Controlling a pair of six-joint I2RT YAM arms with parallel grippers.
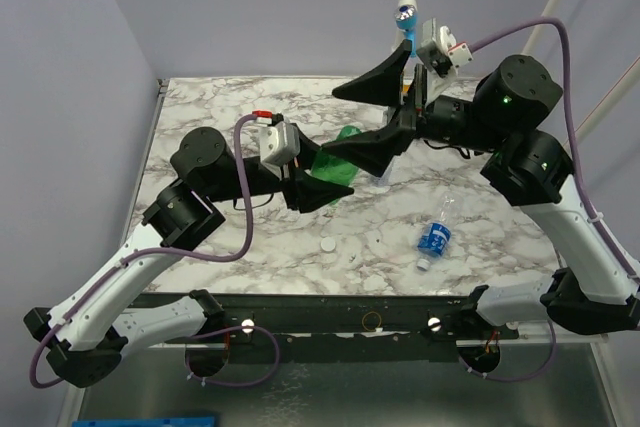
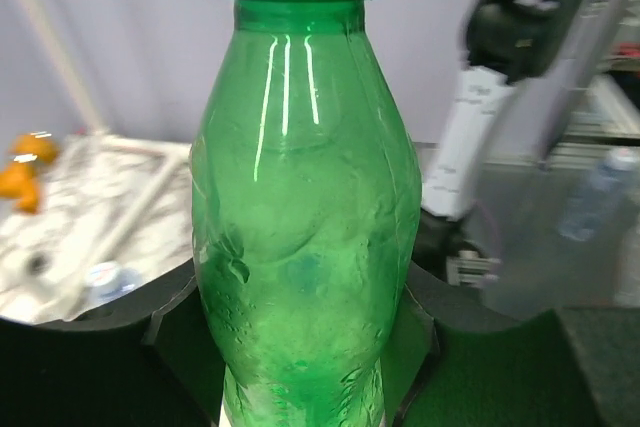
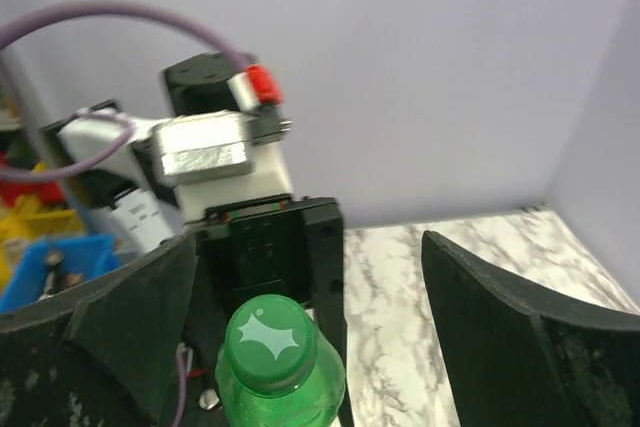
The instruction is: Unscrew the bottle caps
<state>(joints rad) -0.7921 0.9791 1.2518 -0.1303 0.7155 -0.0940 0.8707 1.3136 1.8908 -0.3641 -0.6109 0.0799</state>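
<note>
As left hand grips it, glossy green bottle, cap on

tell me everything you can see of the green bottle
The green bottle is translucent green plastic, glossy, with a dimpled lower body, a neck collar and a green cap bearing a pale star mark, still on. The left pincer clamps its lower body, holding it off the table. The right pincer stands open around the cap, not touching.
</note>
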